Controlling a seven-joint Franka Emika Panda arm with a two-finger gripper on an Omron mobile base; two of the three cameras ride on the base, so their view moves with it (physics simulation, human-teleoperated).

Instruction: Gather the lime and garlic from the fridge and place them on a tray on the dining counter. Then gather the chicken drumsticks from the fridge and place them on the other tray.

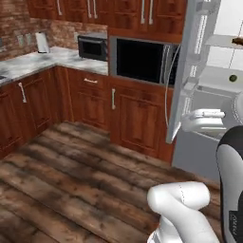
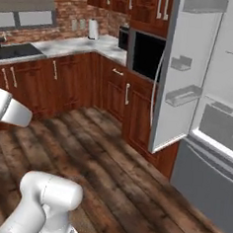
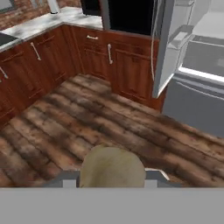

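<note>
Gripper pinching beige garlic, fingertips hidden; lime tiny inside open fridge.

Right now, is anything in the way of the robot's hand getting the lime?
Nothing visible. The fridge door is open and the lime lies bare on its shelf. But the gripper holds a beige lump, probably the garlic.

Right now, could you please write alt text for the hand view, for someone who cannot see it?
A pale tan rounded object, probably the garlic, sits between the gripper fingers above a dark wooden floor. Beyond stand reddish wood cabinets and the fridge with its door open.
</note>
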